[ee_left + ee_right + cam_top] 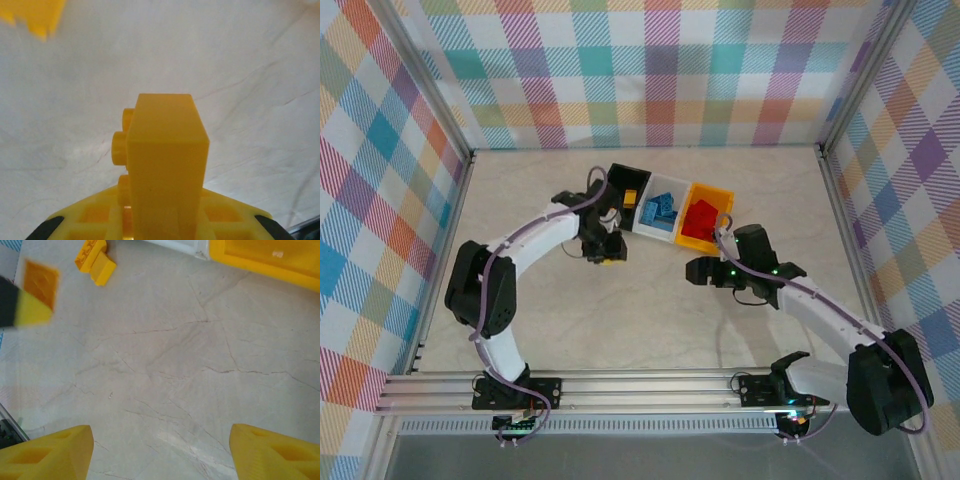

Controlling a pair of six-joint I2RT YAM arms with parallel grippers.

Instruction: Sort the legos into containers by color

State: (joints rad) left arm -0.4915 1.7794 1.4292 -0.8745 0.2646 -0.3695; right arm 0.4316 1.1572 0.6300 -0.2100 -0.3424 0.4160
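My left gripper (604, 248) hangs over the table in front of the black bin (620, 176) and is shut on a yellow lego (165, 160) that stands upright between its yellow fingers (85, 220). A second yellow lego (95, 261) lies loose on the table; it also shows as a blurred yellow lego (35, 15) in the left wrist view. The black bin holds one yellow lego (631, 195). Blue legos (660, 212) fill the white bin (642, 228), and red legos (701, 218) fill the yellow-orange bin (720, 193). My right gripper (160, 455) is open over bare table, in front of the yellow-orange bin.
The bins stand in a slanted row at the middle back of the marble-patterned table. Aluminium rails and checked walls close in the table on three sides. Bare tabletop lies between the two arms and toward the near rail (620, 385).
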